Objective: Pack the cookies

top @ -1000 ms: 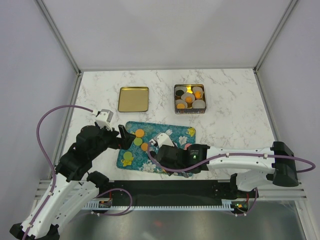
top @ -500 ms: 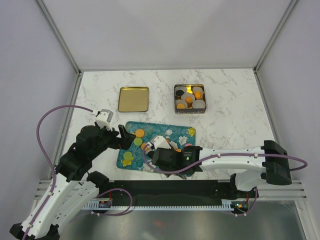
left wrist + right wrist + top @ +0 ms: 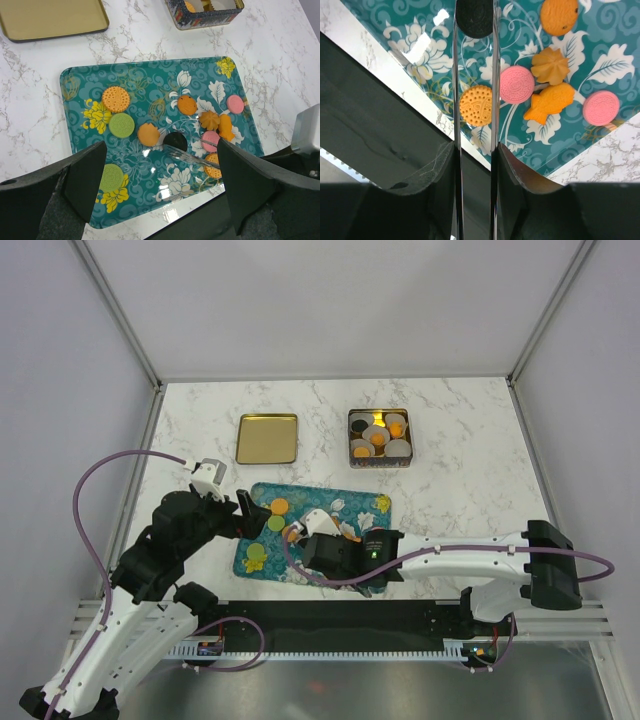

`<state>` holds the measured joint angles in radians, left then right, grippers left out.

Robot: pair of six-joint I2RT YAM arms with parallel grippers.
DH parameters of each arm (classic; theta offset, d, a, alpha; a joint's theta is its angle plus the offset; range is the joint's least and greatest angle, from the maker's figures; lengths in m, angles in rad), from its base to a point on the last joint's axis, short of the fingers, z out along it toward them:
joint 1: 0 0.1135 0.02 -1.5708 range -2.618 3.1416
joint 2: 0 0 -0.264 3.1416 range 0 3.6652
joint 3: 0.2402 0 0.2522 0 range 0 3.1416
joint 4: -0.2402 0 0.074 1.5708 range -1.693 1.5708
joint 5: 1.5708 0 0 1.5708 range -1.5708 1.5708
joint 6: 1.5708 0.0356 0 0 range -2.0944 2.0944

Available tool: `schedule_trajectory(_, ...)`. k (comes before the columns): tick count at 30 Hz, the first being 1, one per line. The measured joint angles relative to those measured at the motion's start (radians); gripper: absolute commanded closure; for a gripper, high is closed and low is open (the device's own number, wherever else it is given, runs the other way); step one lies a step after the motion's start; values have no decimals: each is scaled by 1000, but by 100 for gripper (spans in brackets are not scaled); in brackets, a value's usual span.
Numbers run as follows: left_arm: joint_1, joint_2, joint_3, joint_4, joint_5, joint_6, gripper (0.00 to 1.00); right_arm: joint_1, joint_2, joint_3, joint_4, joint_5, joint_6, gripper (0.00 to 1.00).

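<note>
Downward over tray (image 3: 607, 47), right hand (image 3: 474, 7) pinching black cookie (image 3: 475, 21)

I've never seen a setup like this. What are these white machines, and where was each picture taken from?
They are robot arms, a left arm and a right arm, bolted at the near edge of a marble table. The wide picture looks down from above; the other two come from a camera on each wrist, showing its own gripper. On the table lie a teal tray of cookies, a gold tray and a tin holding paper cups. The left gripper hovers open over the teal tray, holding nothing. The right gripper has fingers either side of a black cookie; whether they pinch it is unclear.
</note>
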<state>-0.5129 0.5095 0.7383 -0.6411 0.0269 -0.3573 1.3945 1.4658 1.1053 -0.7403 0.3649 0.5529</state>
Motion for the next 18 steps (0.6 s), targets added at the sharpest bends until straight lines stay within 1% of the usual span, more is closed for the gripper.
schedule_trajectory(4, 0, 0, 0, 0, 0, 0, 0, -47, -26, 19, -10, -3, -9, 68)
schedule_trajectory(8, 0, 0, 0, 0, 0, 0, 0, -159, -51, 52, -23, -10, -40, 68)
schedule_trajectory(12, 0, 2, 0, 0, 1, 0, 0, -317, -53, 104, -28, -28, -88, 67)
schedule_trajectory(18, 0, 32, 0, 0, 2, 0, 0, -624, -36, 203, -30, -42, -158, 66)
